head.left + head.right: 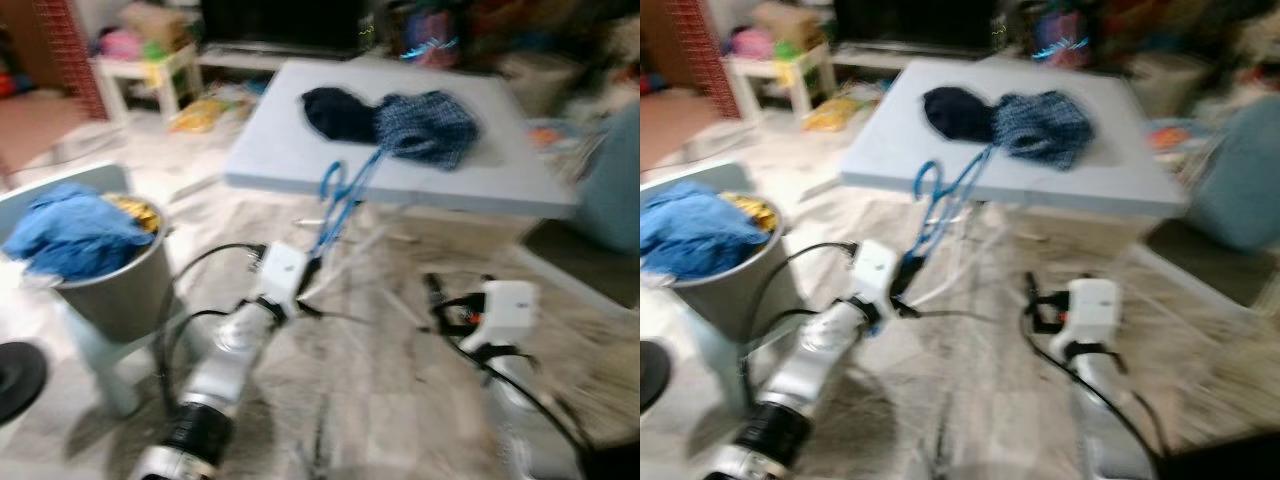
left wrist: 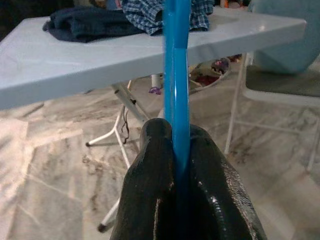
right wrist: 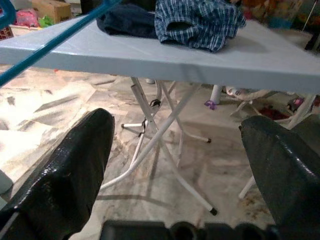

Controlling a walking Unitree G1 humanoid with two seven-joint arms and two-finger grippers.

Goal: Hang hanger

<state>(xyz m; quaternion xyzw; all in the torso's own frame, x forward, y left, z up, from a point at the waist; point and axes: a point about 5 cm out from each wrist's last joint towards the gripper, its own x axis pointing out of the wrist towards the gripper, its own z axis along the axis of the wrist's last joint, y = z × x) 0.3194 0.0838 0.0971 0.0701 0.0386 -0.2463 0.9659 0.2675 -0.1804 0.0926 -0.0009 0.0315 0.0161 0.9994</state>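
Head cams are pretty blurry, but my left gripper [image 2: 177, 150] is clamped tight on the blue hanger [image 1: 340, 195], a thin smooth plastic one. Both black rubbery fingers [image 2: 150, 190] are squeezed together around its bar, and it slants up toward the near edge of the folding table [image 1: 290, 160]. My right gripper [image 3: 175, 145] hangs low in front of that table with its two fingers spread wide apart, nothing between them. Marbled floor between me and the table legs looks open. Left of the table there's one grey bucket [image 1: 125, 290] stuffed with blue cloth. On the flat pale tabletop sit two crumpled garments: one dark navy [image 1: 335, 112], one blue plaid [image 1: 428, 125], touching.
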